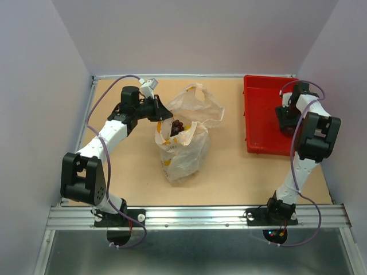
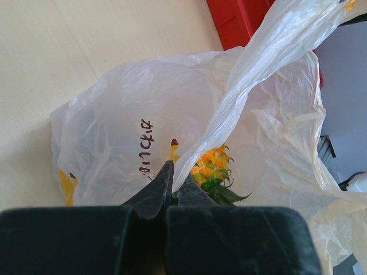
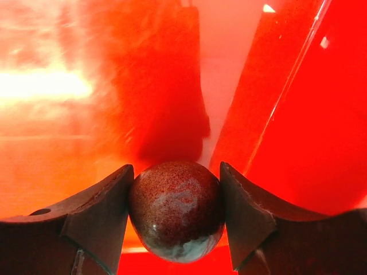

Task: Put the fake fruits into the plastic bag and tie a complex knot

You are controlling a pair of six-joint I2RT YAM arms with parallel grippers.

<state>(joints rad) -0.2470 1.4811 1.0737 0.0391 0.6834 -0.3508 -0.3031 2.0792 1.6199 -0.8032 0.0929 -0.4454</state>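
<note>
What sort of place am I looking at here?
Probably a robot test cell: left arm and right arm bolted to a metal rail, plain walls enclosing a table, and toy fruit with a plastic bag as props.

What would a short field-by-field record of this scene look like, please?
left gripper: shut on a fold of the thin translucent whitish plastic bag
right gripper: shut on a dark red speckled round fruit, over the red rectangular plastic tray
in bag: orange-yellow plastic pineapple, dark grape-like cluster
tying: not yet done
</note>
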